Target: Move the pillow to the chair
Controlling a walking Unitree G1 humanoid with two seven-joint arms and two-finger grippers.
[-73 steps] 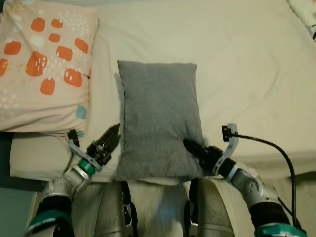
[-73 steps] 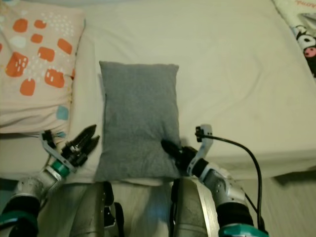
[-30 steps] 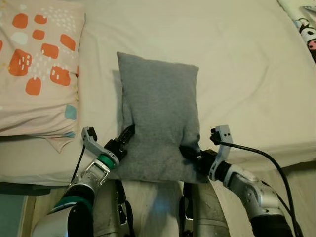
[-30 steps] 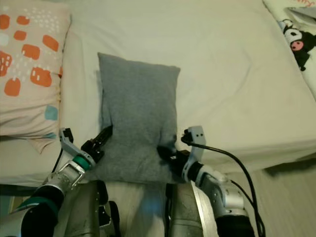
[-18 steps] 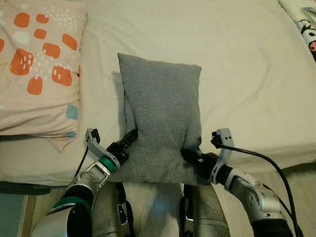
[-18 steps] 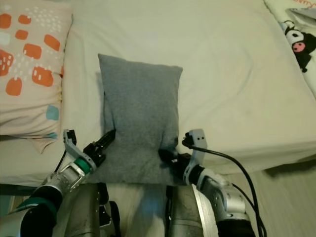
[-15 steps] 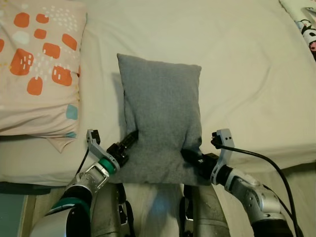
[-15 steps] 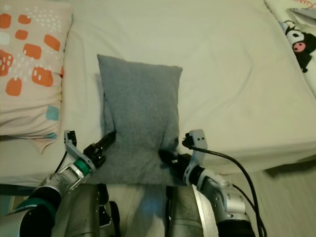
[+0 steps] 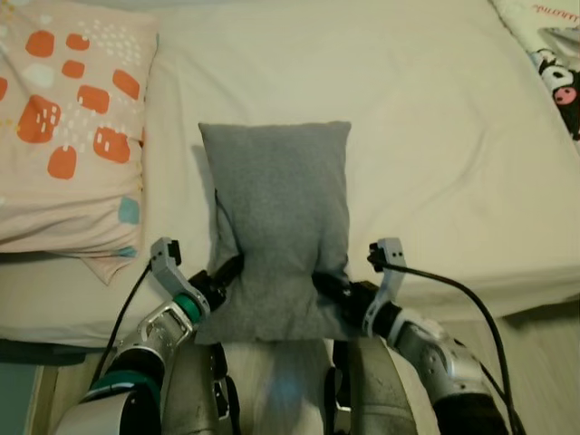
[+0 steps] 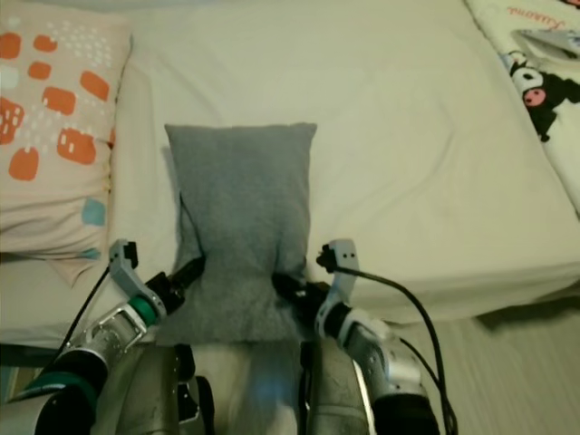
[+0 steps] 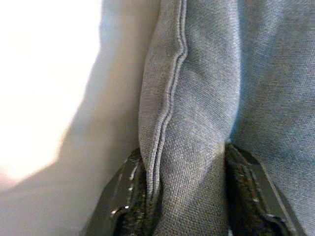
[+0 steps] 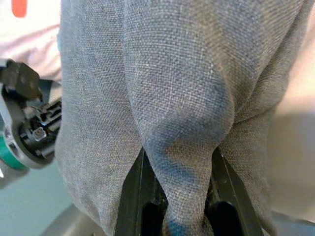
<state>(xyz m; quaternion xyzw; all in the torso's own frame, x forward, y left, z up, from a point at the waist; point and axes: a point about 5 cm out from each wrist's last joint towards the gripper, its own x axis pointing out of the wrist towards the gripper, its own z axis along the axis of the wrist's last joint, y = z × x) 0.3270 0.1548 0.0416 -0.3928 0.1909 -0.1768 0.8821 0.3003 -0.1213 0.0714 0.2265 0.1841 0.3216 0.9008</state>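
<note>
The grey pillow (image 9: 276, 227) lies on the bed (image 9: 435, 136), with its short end reaching the near edge of the mattress, just in front of the robot. To its left, at the left side of the bed, there is a bigger pillow with orange spots (image 9: 68, 127), close to it but not touching. At the far right corner I see a cloth with a cartoon print (image 9: 557, 77).

The left tool (image 9: 225, 270) is at the left long side of the grey pillow, near the near corner. In the left wrist view its two black fingers (image 11: 123, 196) are pressed on a fold of the fabric along the seam, so it is pinching the pillow. The right tool (image 9: 328, 283) is at the right long side, opposite to it, and in the right wrist view its fingers (image 12: 142, 201) are squeezing a thick bunch of the grey cloth (image 12: 182, 113) between them.

I think the pillow is light and very soft. It gives way where it is pinched, and the far part will probably hang down when it is lifted. The woven cover looks rough enough not to slip. Holding it at both sides, as now, seems the good way; a deep pinch that also takes some filling should be safer than cover only. I see no chair from here.
</note>
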